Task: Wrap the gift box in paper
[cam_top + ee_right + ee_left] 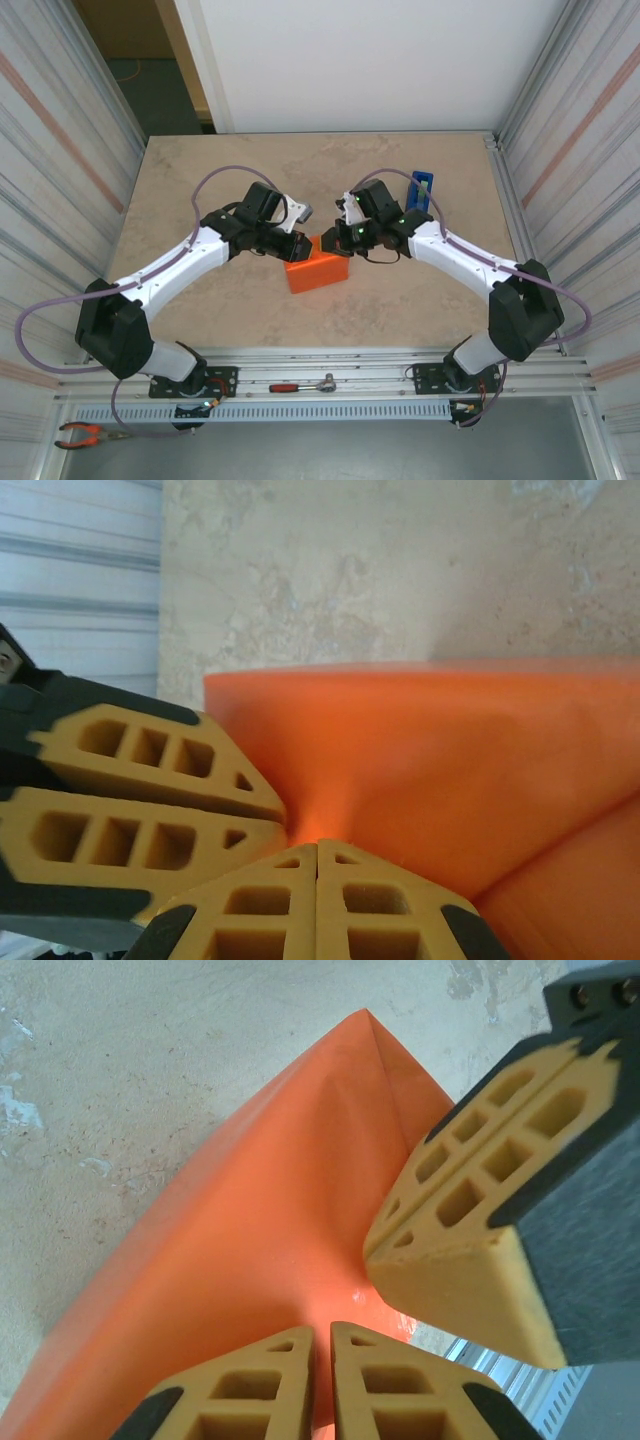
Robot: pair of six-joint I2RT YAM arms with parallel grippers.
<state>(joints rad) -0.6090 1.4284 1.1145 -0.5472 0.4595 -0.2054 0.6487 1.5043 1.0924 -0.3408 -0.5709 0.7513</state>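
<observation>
From above, the paper (318, 273) already forms an orange parcel at mid-frame, so the box, unseen, is probably inside. End folds and taping seem left, and the tape dispenser (422, 190) stands apart at upper right. The left gripper (303, 243) and right gripper (332, 240) meet at the parcel's upper edge. In the left wrist view, the left jaws are slightly open, tips on paper. In the right wrist view, the right jaws are clenched; I cannot tell whether either pinches a fold.
</observation>
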